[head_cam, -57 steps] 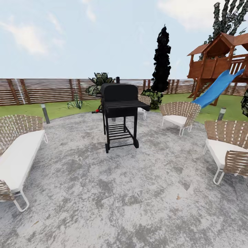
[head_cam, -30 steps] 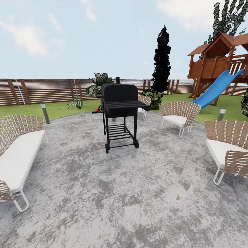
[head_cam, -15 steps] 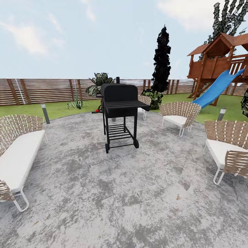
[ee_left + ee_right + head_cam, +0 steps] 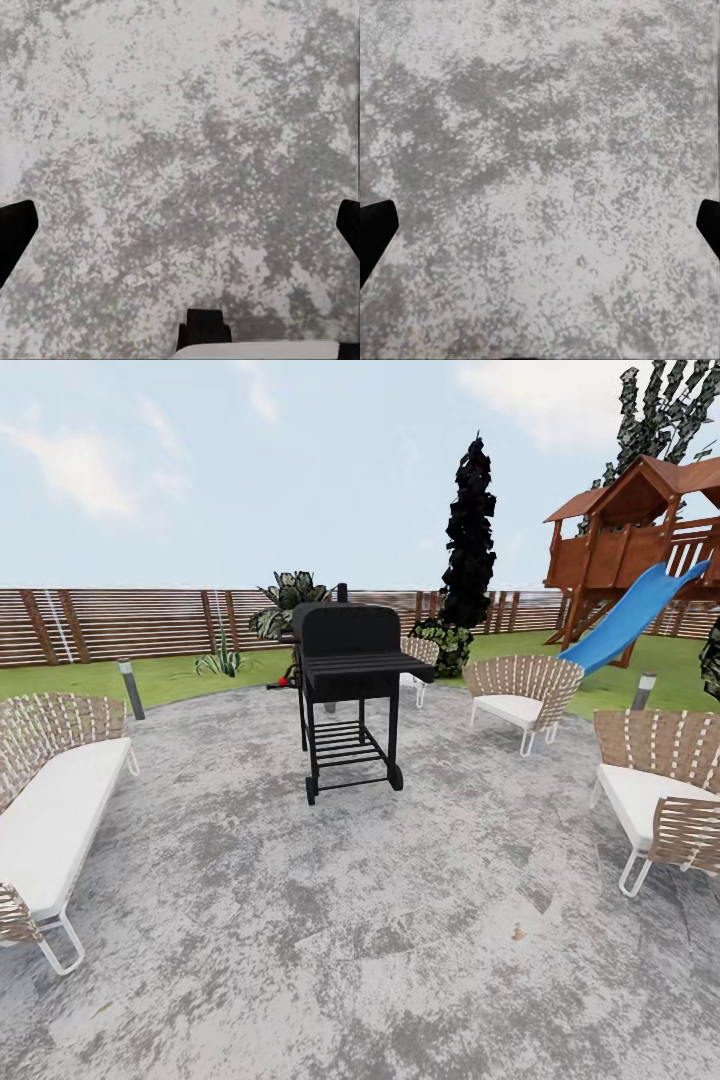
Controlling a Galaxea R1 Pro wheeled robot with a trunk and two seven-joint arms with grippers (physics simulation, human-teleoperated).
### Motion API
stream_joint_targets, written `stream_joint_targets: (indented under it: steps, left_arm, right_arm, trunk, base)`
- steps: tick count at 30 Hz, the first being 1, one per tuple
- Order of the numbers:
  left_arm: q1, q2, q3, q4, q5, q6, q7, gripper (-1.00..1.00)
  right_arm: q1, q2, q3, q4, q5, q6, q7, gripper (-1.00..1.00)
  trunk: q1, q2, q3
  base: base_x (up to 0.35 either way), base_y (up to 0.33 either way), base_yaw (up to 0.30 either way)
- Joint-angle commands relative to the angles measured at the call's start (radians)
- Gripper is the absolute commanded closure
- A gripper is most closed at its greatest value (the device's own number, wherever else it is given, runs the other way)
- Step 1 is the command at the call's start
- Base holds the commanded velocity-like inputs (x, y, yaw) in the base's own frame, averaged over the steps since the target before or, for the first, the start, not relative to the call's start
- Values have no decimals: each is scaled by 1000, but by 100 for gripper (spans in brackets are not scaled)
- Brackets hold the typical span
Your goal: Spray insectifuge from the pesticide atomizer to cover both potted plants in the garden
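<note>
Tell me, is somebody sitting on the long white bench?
No, the long bench at the patio's left edge has nothing on its white cushion in the head view.

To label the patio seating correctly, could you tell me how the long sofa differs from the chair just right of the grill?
The sofa is long, seating several, and stands near at the left; the chair is a single seat, farther off, right of the black grill. The sofa faces right; the chair faces left-forward. Both have woven tan backs, white cushions and pale frames.
</note>
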Motion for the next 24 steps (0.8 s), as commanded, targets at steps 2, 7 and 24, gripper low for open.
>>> stream_joint_targets:
  steps: [2, 7, 24]
  left_arm:
    - [-40, -6, 0, -15, 1, -4, -1, -100]
    - [-134, -8, 1, -20, 0, -5, -1, -100]
    - [-127, 0, 2, -9, 3, -13, -3, -100]
  right_arm:
    - [-15, 0, -1, -41, 0, -15, -1, -100]
    - [-64, 0, 0, -75, 3, -24, 4, -100]
    - [-65, -3, 0, -69, 3, -24, 1, -100]
  trunk:
    - [0, -1, -1]
    - [0, -1, -1]
    - [0, -1, -2]
  base:
    - [0, 0, 0]
    - [0, 0, 0]
    - [-45, 11, -253]
